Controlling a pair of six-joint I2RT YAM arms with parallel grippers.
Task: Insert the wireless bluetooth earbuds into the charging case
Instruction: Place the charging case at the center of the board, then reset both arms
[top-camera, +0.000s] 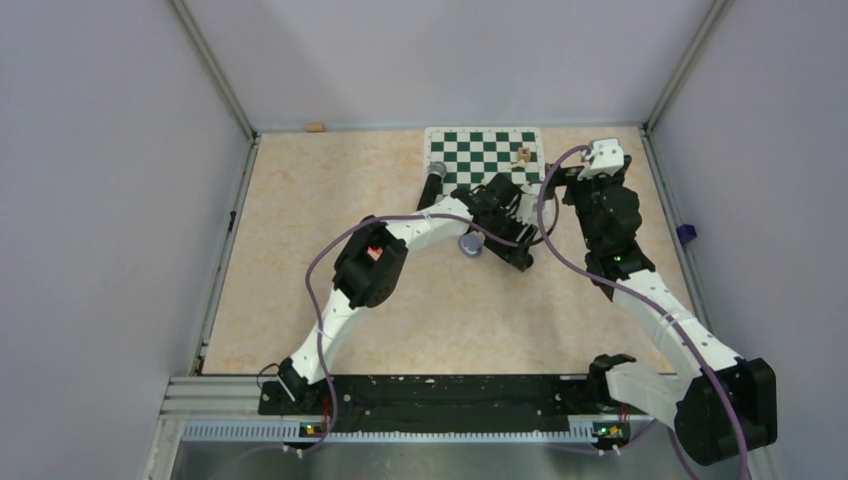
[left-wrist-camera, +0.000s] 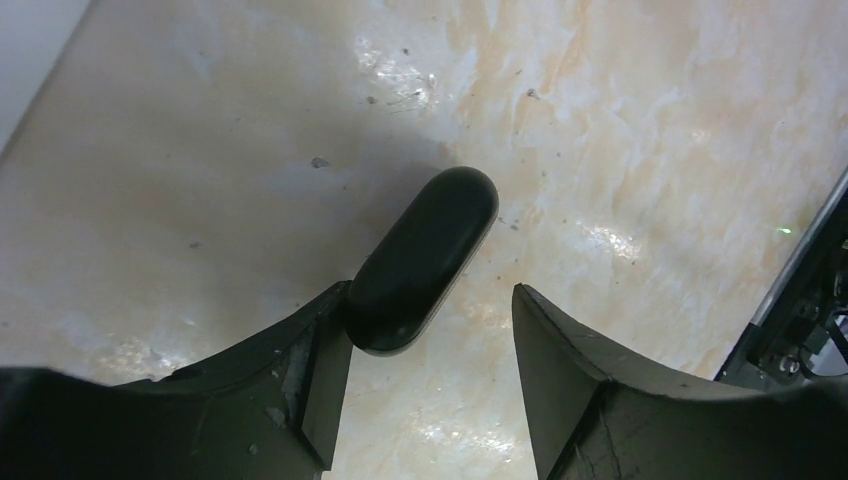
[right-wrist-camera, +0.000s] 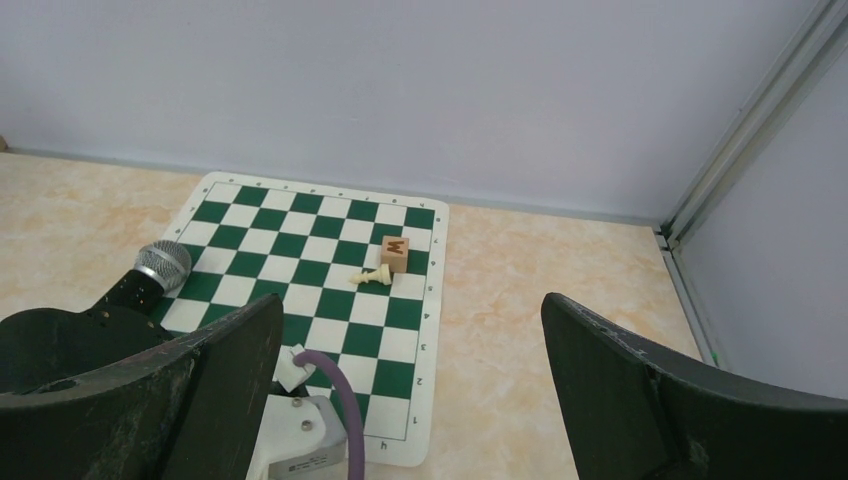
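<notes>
From above, the left arm (top-camera: 420, 228) bends at a raised elbow and reaches to the middle of the pale marbled bench (top-camera: 300, 250). Its wrist is low, and the black wrist body hides the left jaws here. A small pale purple piece (top-camera: 470, 245) lies on the bench just beside that wrist, on its near side, too small to read in detail. The right arm (top-camera: 660, 310) climbs from the near right corner to a high wrist by the right side of a green-and-white chessboard (top-camera: 480, 150); the right jaws are hard to pick out. A microphone (top-camera: 432, 185) lies at the board's left edge, and a wooden block (top-camera: 522, 155) sits near its right edge. The left wrist view is close over the bench. The left jaws stand apart, and a glossy black oblong piece (left-wrist-camera: 425, 260) lies flat between them. Its near end touches the inner face of the finger (left-wrist-camera: 300, 380) on the picture's left, clear of the other finger; it is not gripped. Whether it is a bud or the case cannot be told. The right wrist view looks down from high up. The right jaws are spread wide, with only air between the dark fingers (right-wrist-camera: 180, 390). Beyond them the block shows a letter M, and a white chess piece (right-wrist-camera: 370, 278) lies on its side just beside it. The microphone's body is cut off behind the left arm's black wrist.
</notes>
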